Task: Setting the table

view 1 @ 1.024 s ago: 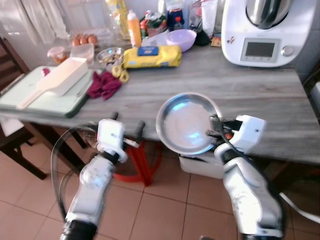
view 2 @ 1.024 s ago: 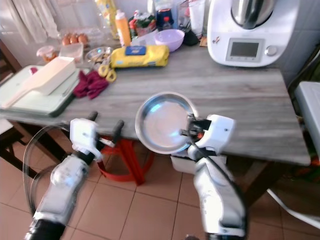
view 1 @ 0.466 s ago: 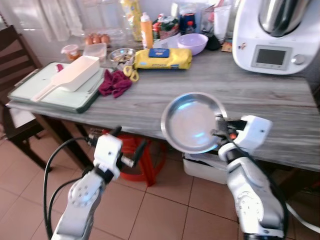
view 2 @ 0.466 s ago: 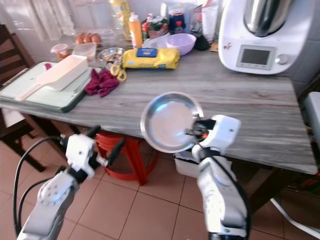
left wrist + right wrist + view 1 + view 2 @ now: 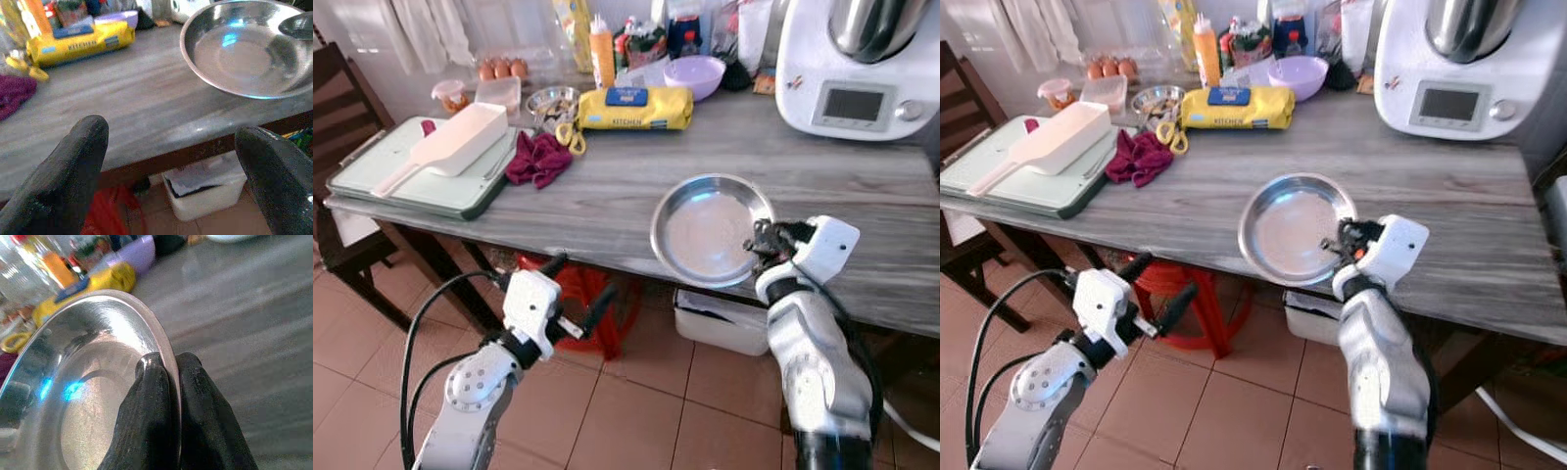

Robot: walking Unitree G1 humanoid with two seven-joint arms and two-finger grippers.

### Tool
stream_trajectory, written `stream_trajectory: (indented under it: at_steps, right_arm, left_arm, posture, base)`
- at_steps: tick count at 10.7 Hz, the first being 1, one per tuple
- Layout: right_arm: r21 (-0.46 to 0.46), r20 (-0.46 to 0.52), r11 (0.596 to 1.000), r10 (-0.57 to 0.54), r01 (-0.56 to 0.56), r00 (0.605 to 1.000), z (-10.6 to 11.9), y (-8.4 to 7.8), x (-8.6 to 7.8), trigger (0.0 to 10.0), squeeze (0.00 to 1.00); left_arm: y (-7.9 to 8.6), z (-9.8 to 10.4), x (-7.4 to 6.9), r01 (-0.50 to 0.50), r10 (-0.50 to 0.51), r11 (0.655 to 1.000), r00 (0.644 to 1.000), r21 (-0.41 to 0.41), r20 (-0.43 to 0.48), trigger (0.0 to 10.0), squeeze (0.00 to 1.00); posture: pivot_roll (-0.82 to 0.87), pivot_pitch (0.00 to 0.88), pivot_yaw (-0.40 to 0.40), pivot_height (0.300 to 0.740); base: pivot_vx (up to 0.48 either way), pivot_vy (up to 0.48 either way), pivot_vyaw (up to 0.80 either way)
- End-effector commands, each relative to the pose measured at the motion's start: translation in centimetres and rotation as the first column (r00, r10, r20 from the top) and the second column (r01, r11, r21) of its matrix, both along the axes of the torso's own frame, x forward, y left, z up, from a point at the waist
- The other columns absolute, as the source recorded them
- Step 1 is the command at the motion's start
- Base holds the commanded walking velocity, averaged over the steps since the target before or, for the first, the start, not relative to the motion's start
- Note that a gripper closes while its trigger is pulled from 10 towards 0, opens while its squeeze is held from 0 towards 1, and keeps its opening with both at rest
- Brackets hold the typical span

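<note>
Plate (image 5: 709, 228), round and of bare steel, shows in the left eye view tilted with its hollow facing up and toward the camera, over the near edge of the grey wooden table (image 5: 862, 196). It extends away from the right gripper (image 5: 761, 239) toward the robot's left, its rim pinched at the side nearest that gripper. The plate holds nothing. Beyond it stand a lilac bowl (image 5: 695, 73), whose contents cannot be told, a yellow packet (image 5: 636, 108), a small metal bowl (image 5: 553, 101), a maroon cloth (image 5: 538, 159) and a green tray (image 5: 372, 181) bearing a white scoop (image 5: 445, 145).

In the right eye view the left gripper (image 5: 1148, 284) hangs below the table's edge, fingers spread, the plate up and to its right.

From the left wrist, the two black fingers (image 5: 73, 166) stand wide apart, with the plate beyond the far one, above a white bin (image 5: 205, 191) on the floor.

From the right wrist, both fingertips (image 5: 156, 396) are pressed together on the plate's rim, one inside and one outside.
</note>
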State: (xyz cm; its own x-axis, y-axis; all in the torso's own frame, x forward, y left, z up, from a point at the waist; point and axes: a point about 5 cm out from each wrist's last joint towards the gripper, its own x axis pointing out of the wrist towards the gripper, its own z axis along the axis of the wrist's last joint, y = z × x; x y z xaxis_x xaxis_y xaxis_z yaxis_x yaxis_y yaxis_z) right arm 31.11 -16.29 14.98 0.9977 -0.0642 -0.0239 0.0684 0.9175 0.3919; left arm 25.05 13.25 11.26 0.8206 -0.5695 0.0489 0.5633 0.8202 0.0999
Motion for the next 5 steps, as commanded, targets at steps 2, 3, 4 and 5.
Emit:
stream_trajectory:
  at_steps: [2, 3, 4, 5]
  right_arm:
    - [0.037, -0.010, 0.999, -0.011, 0.011, 1.000, 0.2, 0.1, 1.6, 10.0, 0.00]
    - [0.061, -0.015, 0.998, -0.019, 0.020, 1.000, 0.3, 0.0, 2.4, 10.0, 0.00]
    - [0.083, -0.043, 0.996, -0.015, 0.018, 0.999, 0.2, -0.1, 3.4, 10.0, 0.00]
    - [0.090, -0.050, 0.996, -0.012, 0.016, 0.999, 0.3, 0.0, 4.1, 10.0, 0.00]
  left_arm:
    - [-0.1, 0.3, -0.4, 0.044, -0.044, 0.999, 0.999, 0.008, -0.015, 10.0, 0.00]
    - [-0.1, 0.4, -0.4, 0.047, -0.047, 0.999, 0.999, 0.009, -0.015, 10.0, 0.00]
    - [-0.1, 0.6, -0.4, 0.050, -0.050, 0.999, 0.999, 0.009, -0.012, 10.0, 0.00]
    - [-0.1, 0.8, -0.3, 0.053, -0.053, 0.999, 0.999, 0.006, -0.012, 10.0, 0.00]
  posture:
    - [-0.03, 0.140, 0.120, 0.740]
    - [-0.02, 0.144, 0.118, 0.740]
    - [-0.01, 0.144, 0.115, 0.740]
    - [-0.01, 0.144, 0.113, 0.740]
  base:
    - [0.000, 0.000, 0.00]
    - [0.000, 0.000, 0.00]
    - [0.000, 0.000, 0.00]
    - [0.000, 0.000, 0.00]
